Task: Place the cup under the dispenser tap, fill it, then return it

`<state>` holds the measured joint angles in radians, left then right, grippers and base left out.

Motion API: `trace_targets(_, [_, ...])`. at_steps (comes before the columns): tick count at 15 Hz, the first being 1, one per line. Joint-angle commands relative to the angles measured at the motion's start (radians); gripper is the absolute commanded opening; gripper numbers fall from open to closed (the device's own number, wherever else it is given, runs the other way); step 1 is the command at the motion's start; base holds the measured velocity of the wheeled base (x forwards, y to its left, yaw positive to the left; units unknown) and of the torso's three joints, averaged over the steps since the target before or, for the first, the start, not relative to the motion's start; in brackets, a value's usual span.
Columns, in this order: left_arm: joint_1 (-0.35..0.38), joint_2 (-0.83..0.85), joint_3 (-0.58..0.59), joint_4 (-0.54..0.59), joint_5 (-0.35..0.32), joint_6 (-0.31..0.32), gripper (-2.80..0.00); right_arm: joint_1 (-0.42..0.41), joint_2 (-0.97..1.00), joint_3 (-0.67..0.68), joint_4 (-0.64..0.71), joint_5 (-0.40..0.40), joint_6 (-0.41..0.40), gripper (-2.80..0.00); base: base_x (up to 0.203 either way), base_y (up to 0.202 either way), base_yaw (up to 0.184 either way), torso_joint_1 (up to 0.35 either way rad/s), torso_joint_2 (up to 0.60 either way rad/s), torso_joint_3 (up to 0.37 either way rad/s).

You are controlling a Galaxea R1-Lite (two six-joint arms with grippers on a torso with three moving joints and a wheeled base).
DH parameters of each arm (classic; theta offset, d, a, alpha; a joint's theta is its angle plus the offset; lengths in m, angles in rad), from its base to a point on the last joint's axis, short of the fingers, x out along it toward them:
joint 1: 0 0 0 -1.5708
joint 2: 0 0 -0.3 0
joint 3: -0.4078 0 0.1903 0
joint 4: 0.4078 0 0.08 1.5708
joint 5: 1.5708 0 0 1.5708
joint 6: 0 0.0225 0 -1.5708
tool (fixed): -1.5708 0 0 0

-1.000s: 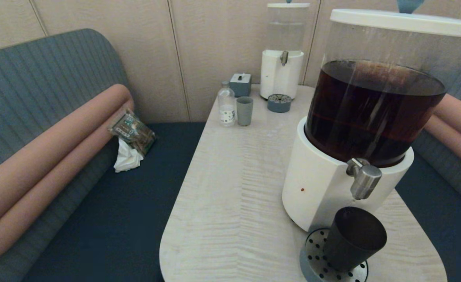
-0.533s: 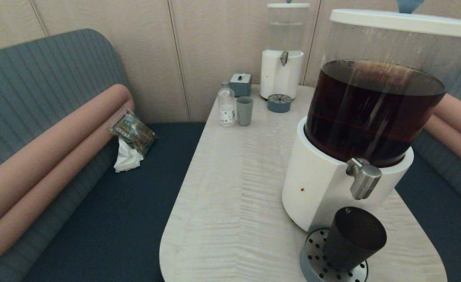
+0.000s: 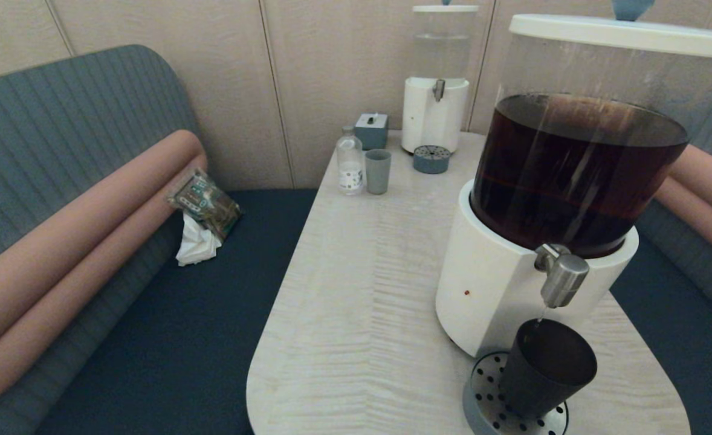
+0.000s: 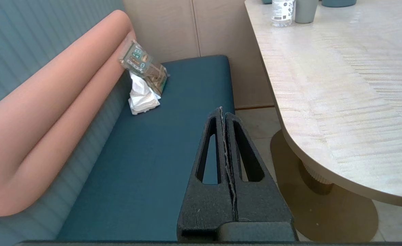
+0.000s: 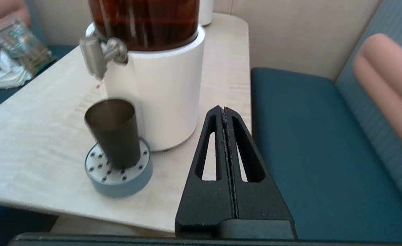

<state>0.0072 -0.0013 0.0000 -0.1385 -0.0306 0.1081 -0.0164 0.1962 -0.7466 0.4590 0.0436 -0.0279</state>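
Note:
The black cup (image 3: 543, 368) (image 5: 114, 131) stands upright on the round perforated drip tray (image 3: 483, 402) (image 5: 119, 172), directly under the dispenser tap (image 3: 561, 278) (image 5: 95, 59) of the big white-based dispenser (image 3: 495, 284) holding dark brown liquid. A thin trickle falls from the tap into the cup. My right gripper (image 5: 224, 110) is shut and empty, held off the table's near right corner, apart from the cup. My left gripper (image 4: 221, 111) is shut and empty, low beside the table's left edge over the blue bench seat.
At the table's far end stand a smaller dispenser (image 3: 436, 115) with clear liquid, its drip tray (image 3: 431, 159), a grey-blue cup (image 3: 378, 171), a small bottle (image 3: 350, 163) and a tissue box (image 3: 372, 130). A packet and crumpled tissue (image 3: 202, 220) lie on the left bench.
A thin trickle still runs from the tap into the cup. The cup and my left gripper have not moved; my right gripper has moved a little.

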Motion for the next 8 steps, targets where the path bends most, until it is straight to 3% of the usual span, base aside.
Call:
trace_targets(1, [0.000,0.001,0.040,-0.001,0.000,0.001,-2.80,0.013,-0.030,0.000,0.026,0.000,0.000,-2.80,0.000,0.000,0.000,0.000,0.00,0.000])
trace_targets(8, [0.000,0.001,0.040,-0.001,0.000,0.001,-2.80,0.013,-0.122,0.100,0.026,0.001,-0.002,-2.80,0.000,0.000,0.000,0.000,0.00,0.000])
